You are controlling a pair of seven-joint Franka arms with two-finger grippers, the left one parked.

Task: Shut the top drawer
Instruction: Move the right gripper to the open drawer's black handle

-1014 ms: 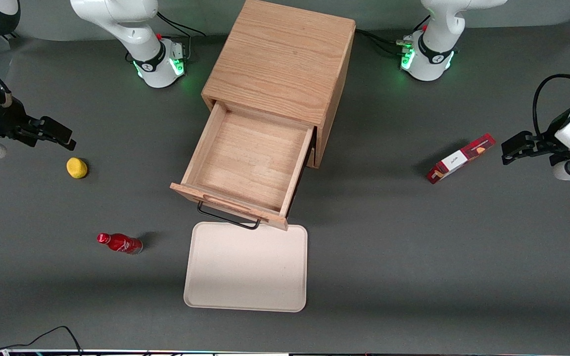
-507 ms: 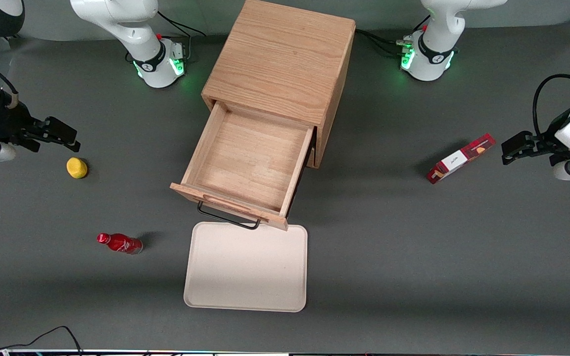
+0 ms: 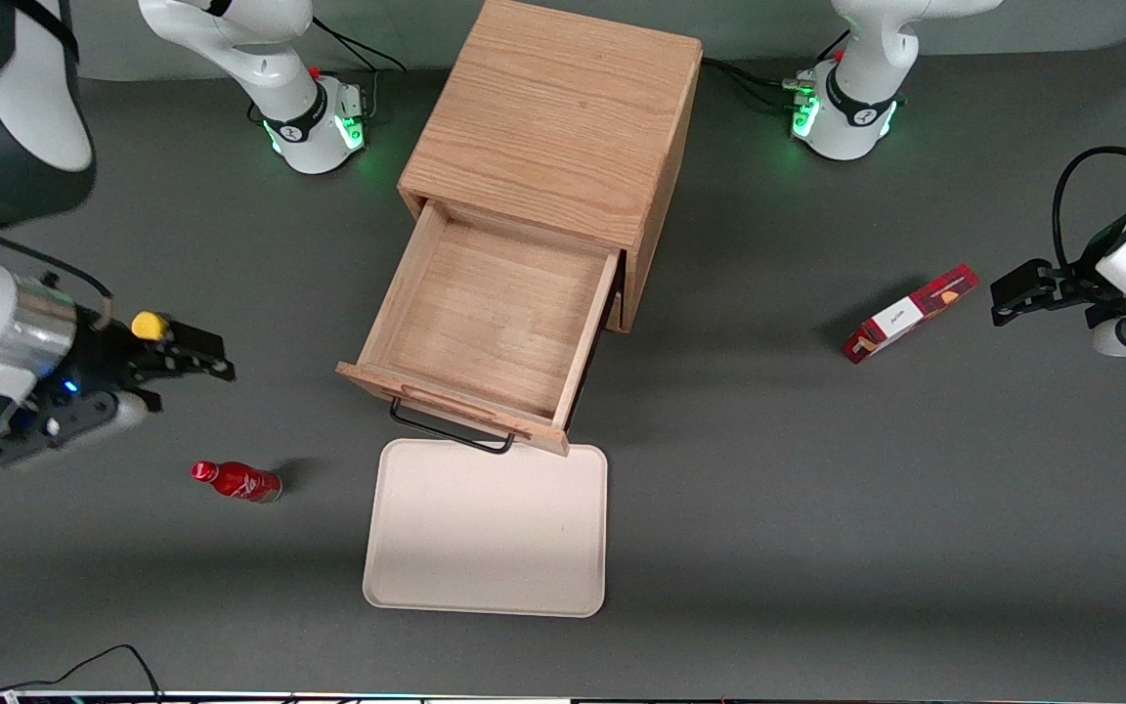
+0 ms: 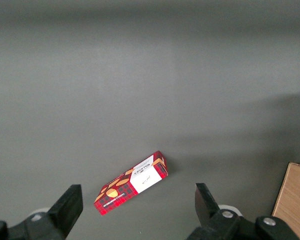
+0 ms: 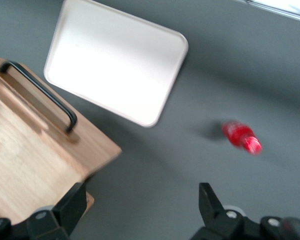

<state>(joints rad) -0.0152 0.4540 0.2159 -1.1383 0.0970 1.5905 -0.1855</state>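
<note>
The top drawer [image 3: 495, 313] of the light oak cabinet [image 3: 553, 117] is pulled far out and is empty inside. Its black wire handle [image 3: 451, 430] hangs on the front, below the raised wooden lip. My right gripper [image 3: 216, 357] is open and empty. It hovers above the table toward the working arm's end, well apart from the drawer's side. In the right wrist view the gripper [image 5: 142, 192] frames bare table, with the drawer's front corner [image 5: 25, 165] and handle [image 5: 40, 92] close by.
A cream tray [image 3: 487, 528] lies on the table just in front of the drawer and shows in the right wrist view [image 5: 115, 60]. A red bottle [image 3: 237, 481] lies near the gripper. A yellow ball [image 3: 148, 325] peeks from under the gripper. A red box [image 3: 910, 313] lies toward the parked arm's end.
My right gripper has swung nearer to the front camera and toward the drawer, and now partly covers the yellow ball. The drawer has not moved.
</note>
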